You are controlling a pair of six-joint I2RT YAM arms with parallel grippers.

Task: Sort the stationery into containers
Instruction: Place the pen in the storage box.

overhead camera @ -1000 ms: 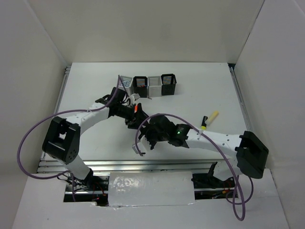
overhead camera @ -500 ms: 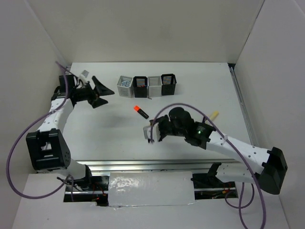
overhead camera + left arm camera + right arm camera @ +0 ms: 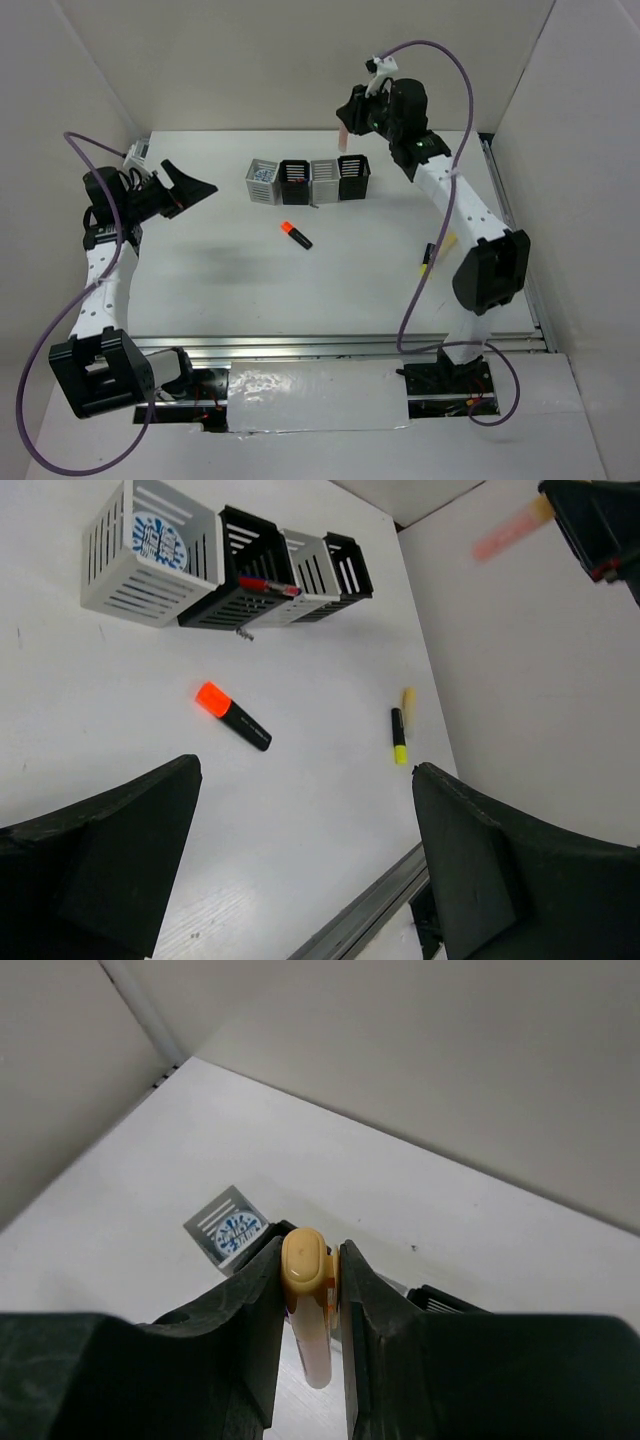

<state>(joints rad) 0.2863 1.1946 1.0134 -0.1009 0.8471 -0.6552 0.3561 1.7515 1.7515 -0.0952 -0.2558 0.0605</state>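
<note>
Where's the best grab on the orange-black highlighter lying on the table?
Take the orange-black highlighter at mid-body, near where the orange cap meets the black barrel. Come straight down from above with jaws across its width. It lies flat and diagonal on the table with nothing touching it, so a side approach likely gains nothing.

Row of 4 cups [image 3: 308,180]: far centre of the tabletop [image 3: 200,280]. Disc [image 3: 160,540]: in cup 1 (leftmost). Pen [image 3: 268,584]: across cup 2. Central highlighter [image 3: 296,235]: on the tabletop, before the row. Second highlighter [image 3: 399,738]: well right. Marker [image 3: 305,1300]: in the right gripper [image 3: 308,1260], above the row.
</note>
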